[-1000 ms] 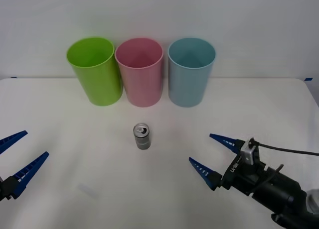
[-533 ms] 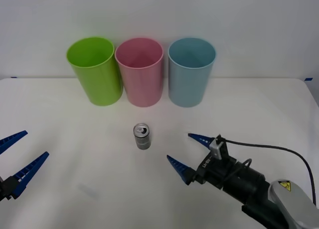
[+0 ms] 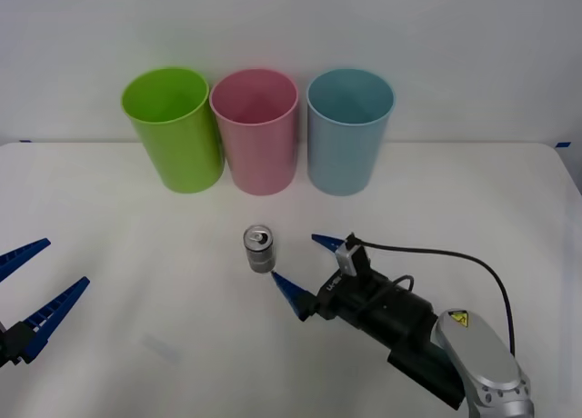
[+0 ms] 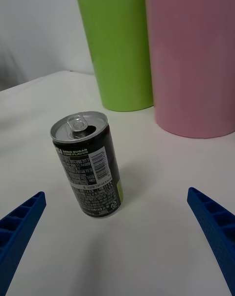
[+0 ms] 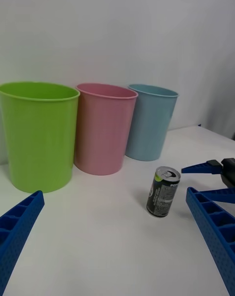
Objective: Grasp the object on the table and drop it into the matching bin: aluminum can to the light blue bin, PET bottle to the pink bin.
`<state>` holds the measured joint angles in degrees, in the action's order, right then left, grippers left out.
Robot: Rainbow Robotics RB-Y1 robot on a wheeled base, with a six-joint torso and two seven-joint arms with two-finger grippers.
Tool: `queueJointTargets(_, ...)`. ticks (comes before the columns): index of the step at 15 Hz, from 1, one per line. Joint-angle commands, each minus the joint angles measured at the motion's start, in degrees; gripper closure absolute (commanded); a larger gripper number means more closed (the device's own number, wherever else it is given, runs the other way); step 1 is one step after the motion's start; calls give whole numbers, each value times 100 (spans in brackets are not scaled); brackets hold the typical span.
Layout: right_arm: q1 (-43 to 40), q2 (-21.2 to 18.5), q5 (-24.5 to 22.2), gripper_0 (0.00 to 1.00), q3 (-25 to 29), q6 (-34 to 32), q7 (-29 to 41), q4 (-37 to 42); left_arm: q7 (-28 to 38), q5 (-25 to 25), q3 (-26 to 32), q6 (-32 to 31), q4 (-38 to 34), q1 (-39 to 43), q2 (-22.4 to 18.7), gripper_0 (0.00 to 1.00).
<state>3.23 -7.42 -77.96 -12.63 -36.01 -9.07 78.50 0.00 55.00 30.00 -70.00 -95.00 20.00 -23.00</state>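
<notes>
The aluminum can stands upright on the white table, in front of the pink bin; its pull-tab top and dark label face the right wrist camera. My right gripper is open just right of the can, its blue fingertips nearly level with it and not touching. The light blue bin stands at the back, right of the pink one. At the table's left edge my left gripper waits open, far from the can.
A lime green bin stands left of the pink bin in the back row. A black cable loops from the right wrist over the table. White tabletop spreads around the can on its left and front.
My right gripper has moved left across the table, from well right of the can to right beside it, staying open. The left arm and the can have not moved.
</notes>
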Motion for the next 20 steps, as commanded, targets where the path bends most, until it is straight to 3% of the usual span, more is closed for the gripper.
queueJointTargets(1,195,109,-9,0,-196,270,-16,-212,0,0,0,0,0,0,0,0)
queueJointTargets(11,1021,619,-114,0,-311,718,-148,-1223,0,0,0,0,0,0,0,0)
queueJointTargets(20,1074,689,-114,0,-513,1035,-165,-1258,0,0,0,0,0,0,0,0)
